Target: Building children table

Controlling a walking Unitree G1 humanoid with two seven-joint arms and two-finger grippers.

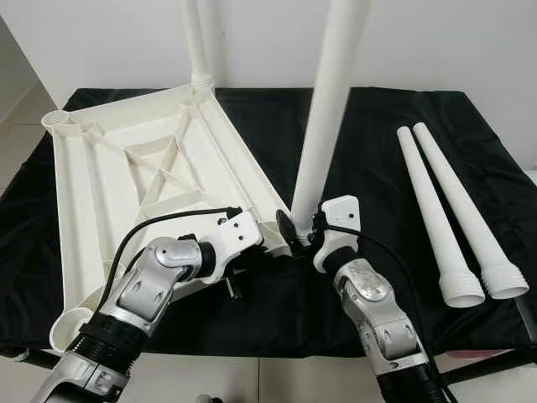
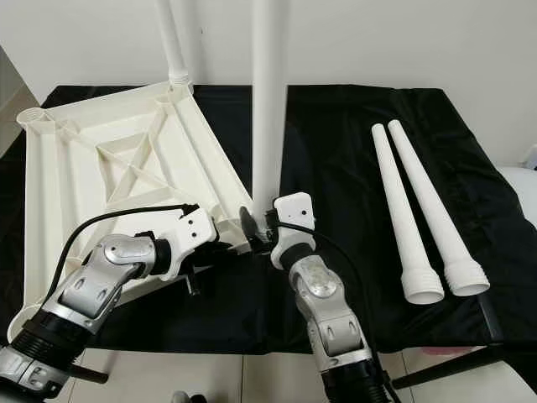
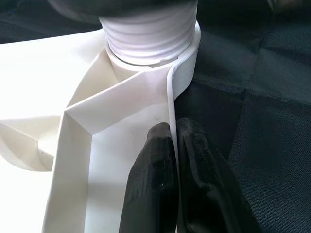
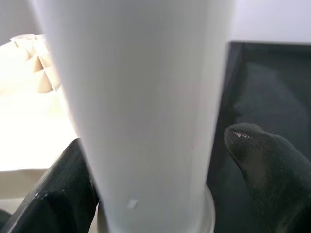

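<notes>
**Two legs standing, two lying loose on the cloth**

You have the white tabletop [image 1: 159,168] lying upside down on the black cloth [image 1: 377,159], filling the left half of the head views with its ribbed underside facing up. One white leg [image 1: 198,42] stands upright in the corner socket at the top centre of the frame. A second leg [image 1: 329,101] stands in the near corner socket, close to the middle of the picture, leaning slightly toward the upper right.

Your left gripper [image 3: 172,145] is clenched on the tabletop's thin side rim just beside that near corner; in the left wrist view one black finger [image 3: 150,179] sits inside the rim and the other outside, with the rim pinched between them and the threaded leg base directly ahead. Your right gripper [image 1: 302,231] sits at the foot of the second leg, right of the tabletop corner. In the right wrist view its two fingers [image 4: 262,165] flank the leg (one on each side), but there is a visible gap on one side, so you cannot tell whether they are gripping it.

Two more legs [image 1: 453,218] lie side by side, touching, on the right of the cloth, well apart from the tabletop, their wide threaded ends toward the lower right.
</notes>
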